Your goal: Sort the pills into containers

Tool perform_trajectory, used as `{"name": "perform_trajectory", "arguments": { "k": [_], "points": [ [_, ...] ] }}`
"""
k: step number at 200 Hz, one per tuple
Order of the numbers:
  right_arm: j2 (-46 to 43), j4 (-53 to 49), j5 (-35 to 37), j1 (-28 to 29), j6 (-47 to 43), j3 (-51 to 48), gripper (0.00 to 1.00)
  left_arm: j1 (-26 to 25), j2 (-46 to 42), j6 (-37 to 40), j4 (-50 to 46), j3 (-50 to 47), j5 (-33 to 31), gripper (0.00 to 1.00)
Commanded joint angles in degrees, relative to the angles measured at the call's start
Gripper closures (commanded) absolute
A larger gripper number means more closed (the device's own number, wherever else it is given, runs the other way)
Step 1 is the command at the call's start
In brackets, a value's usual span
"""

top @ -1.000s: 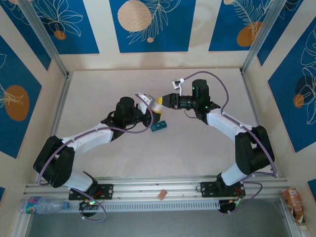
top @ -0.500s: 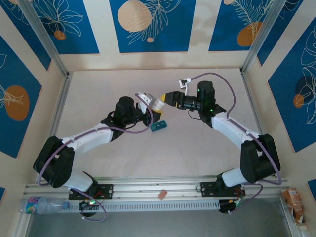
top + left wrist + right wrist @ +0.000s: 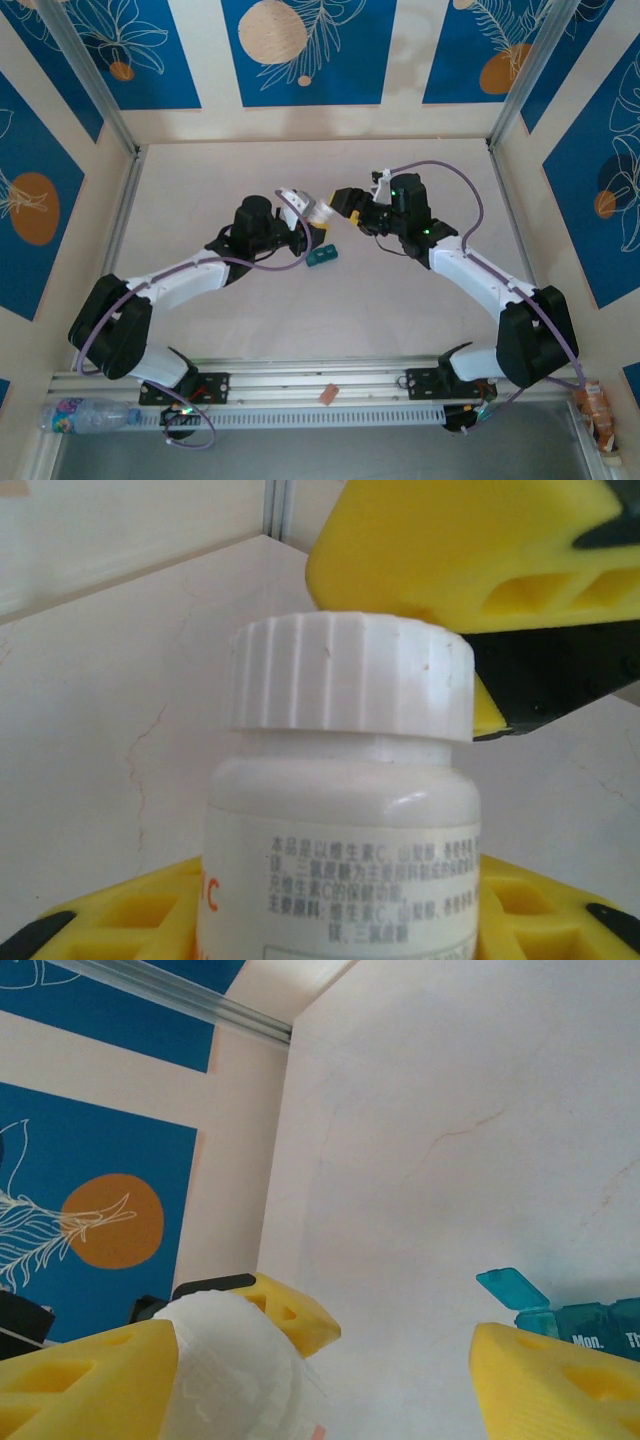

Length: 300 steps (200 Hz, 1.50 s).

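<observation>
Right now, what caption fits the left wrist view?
Left gripper holds a white bottle; the other arm's yellow finger hovers beside its ribbed cap.

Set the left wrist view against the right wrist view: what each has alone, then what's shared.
Left wrist, not right wrist: the printed label on the white bottle and its ribbed cap from the side. Right wrist, not left: the teal pill box, one lid raised, and a blue wall panel. Both: the bottle's cap, yellow fingers, the pale table.
</observation>
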Motion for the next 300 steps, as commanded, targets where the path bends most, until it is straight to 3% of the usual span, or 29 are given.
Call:
{"name": "perform_trajectory", "arguments": {
  "k": [1,104,196,237,279,300],
  "points": [
    [-0.2,-1.1,2.5,1.0,0.8,2.4,0.24,0.4,0.5,1.0,1.1,0.8,0.2,1.0],
    [1.8,-1.4,2.7,3.7,-0.8,4.6,0.29,0.4,1.1,0.6,1.1,1.0,0.8,1.0],
    [4.2,0.6,-2.5,3.1,-4.1,5.1,0.58,0.5,0.7,-0.3,1.5,1.0,1.8,1.0],
    [4.3,10.7,-14.9,-2.1,-13.4,0.9,0.58,3.1,-0.2,-6.3,5.7,0.3,8.6,1.0],
    [4.9,13.1,-20.7,-5.3,-17.1,-0.8,0.57,5.5,0.7,-12.7,11.5,-0.4,13.7,1.0],
    [4.7,12.1,-20.4,-5.5,-15.4,0.1,0.45,5.5,1.1,-12.5,10.3,0.2,13.5,1.0]
  ]
}}
